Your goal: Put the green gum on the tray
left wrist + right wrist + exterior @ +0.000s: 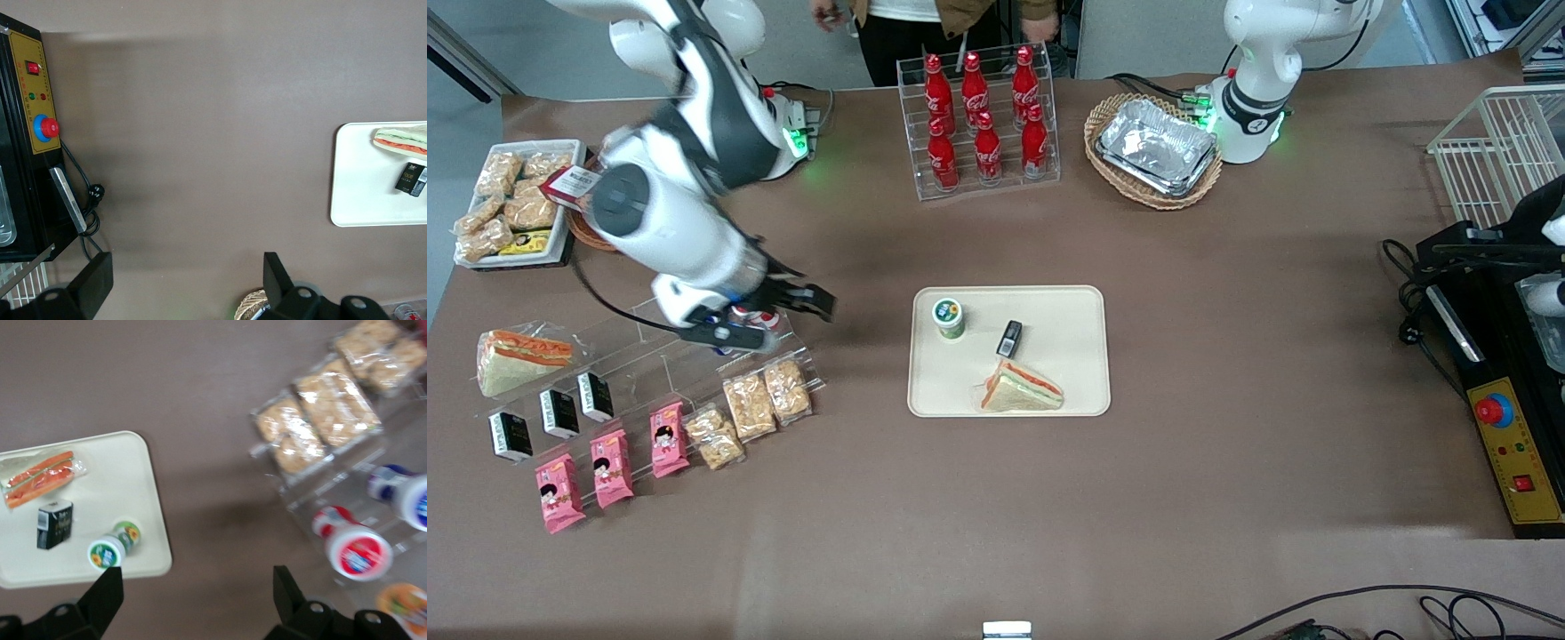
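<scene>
White arm, jaws (814, 302) apart, beside tray (1080, 356)

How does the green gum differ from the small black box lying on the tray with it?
The green gum is a round bottle with a white lid and green label; the black box is a dark rectangular pack. The gum stands upright, while the box lies flat. The gum sits near the tray's corner toward the working arm; the box is nearer the middle. Both rest on the tray, untouched. The gripper is open, off the tray, above the clear rack.
</scene>
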